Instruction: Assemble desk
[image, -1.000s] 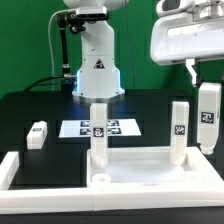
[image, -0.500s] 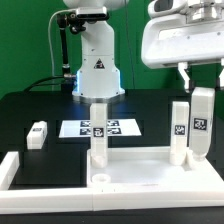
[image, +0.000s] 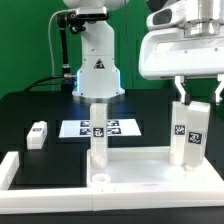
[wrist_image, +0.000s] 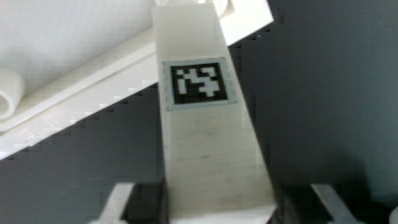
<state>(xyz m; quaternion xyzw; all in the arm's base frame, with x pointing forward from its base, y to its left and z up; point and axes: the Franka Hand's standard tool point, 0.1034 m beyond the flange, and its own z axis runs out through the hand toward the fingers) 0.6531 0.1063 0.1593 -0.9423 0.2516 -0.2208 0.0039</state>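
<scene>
The desk panel (image: 135, 172) lies rim-up at the front, white with corner holes. One leg post (image: 99, 130) stands upright at its far left corner. A second post (image: 178, 122) stands at the far right corner. My gripper (image: 198, 100) is shut on a third tagged leg post (image: 195, 138) and holds it upright just right of and in front of that second post, low over the panel's right end. In the wrist view the held post (wrist_image: 205, 140) runs between my fingers (wrist_image: 135, 206), with the panel rim (wrist_image: 80, 95) beyond. A fourth post (image: 37, 134) lies on the table at the left.
The marker board (image: 118, 127) lies flat behind the panel, in front of the robot base (image: 97, 70). A white L-shaped border bar (image: 10, 170) runs along the front left. The table top is black.
My gripper has carried the held leg post toward the exterior view's left and downward, from the right edge to beside the standing right post. Nothing else moved.
</scene>
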